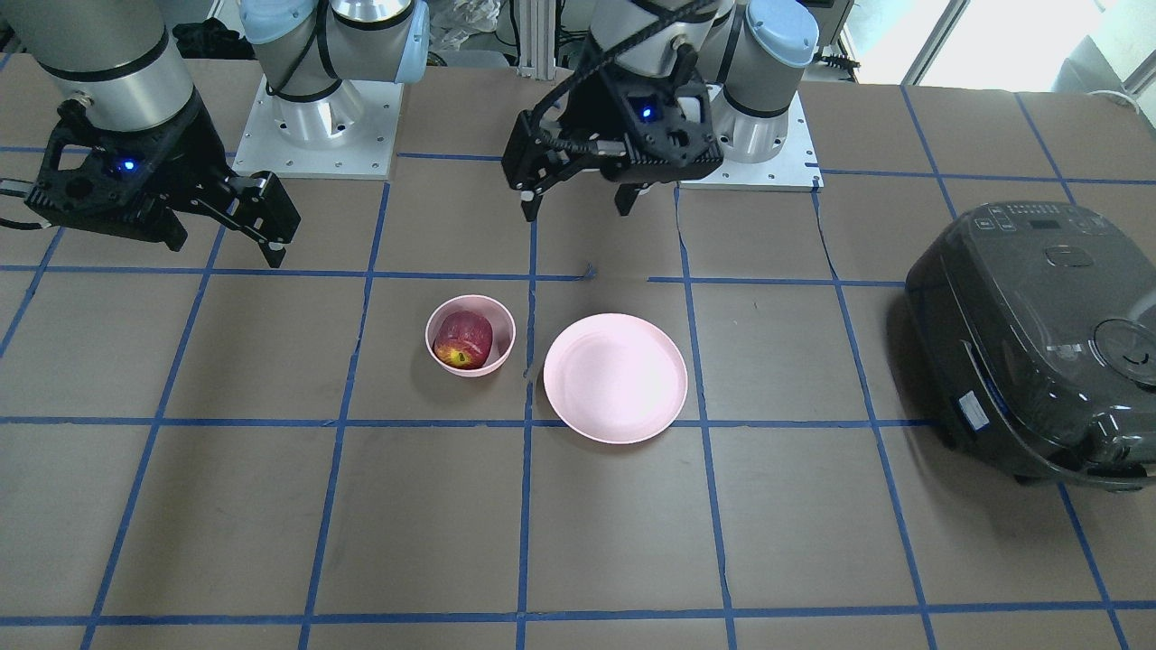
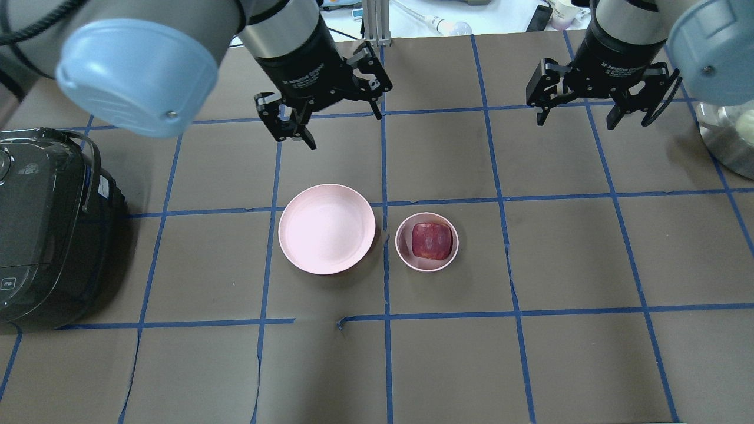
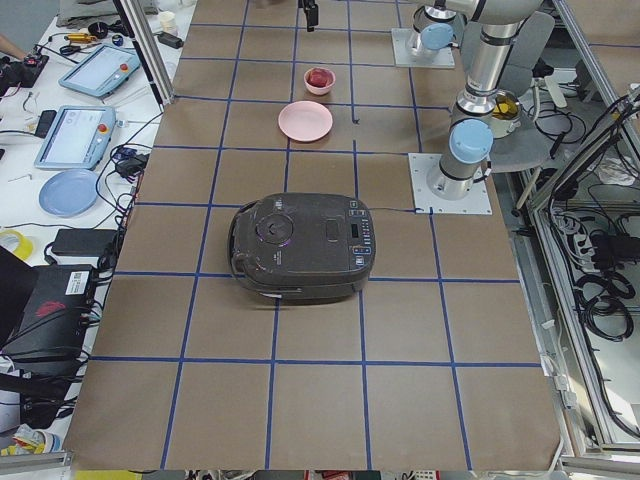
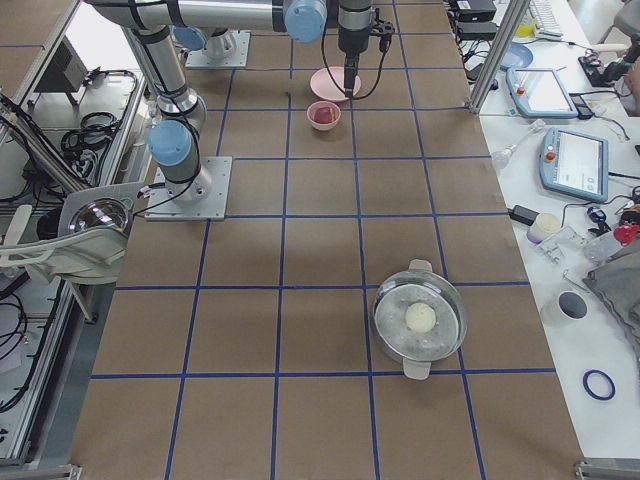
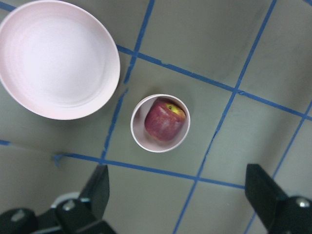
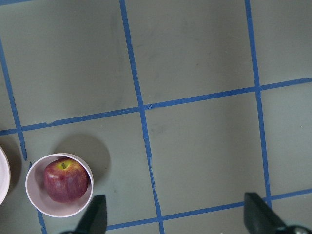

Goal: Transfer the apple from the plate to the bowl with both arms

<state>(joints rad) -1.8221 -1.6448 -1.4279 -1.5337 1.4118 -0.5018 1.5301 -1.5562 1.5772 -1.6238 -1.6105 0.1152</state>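
Overhead exterior view, notes on my two hands. My left gripper (image 2: pixel 343 131) hangs above the table, fingers spread wide, nothing between them. My right gripper (image 2: pixel 576 123) hangs at about the same height, also spread and holding nothing. Both are clear of the dishes.

Left wrist view: my left fingers (image 5: pixel 97 187) frame the lower corners, well apart. The bowl (image 5: pixel 138 139) lies on the table between them in that view, with the apple (image 5: pixel 165 122) inside it, yellow patch at the stem end, red skin turned to the lens. The rim stands all around the fruit.

Outward from the left hand: the plate (image 2: pixel 327 228) lies flat on the table under its reach, showing its bare pink face. The bowl sits just beside the plate on my right hand's side, rims close but apart. It lies between my two hands and closer to the left one.

Surface: brown table (image 2: pixel 565 247) covered in sheets, crossed by a grid of blue tape (image 2: pixel 500 200), with some seams lifted or torn.

Further out: a dark rice cooker (image 2: pixel 41 224), lid shut, stands on the outer side of my left hand. An open metal pot (image 4: pixel 420 318) stands well beyond my right hand.

Room: a white bench with teach pendants (image 3: pixel 75 140) and cables runs along the table's far edge.
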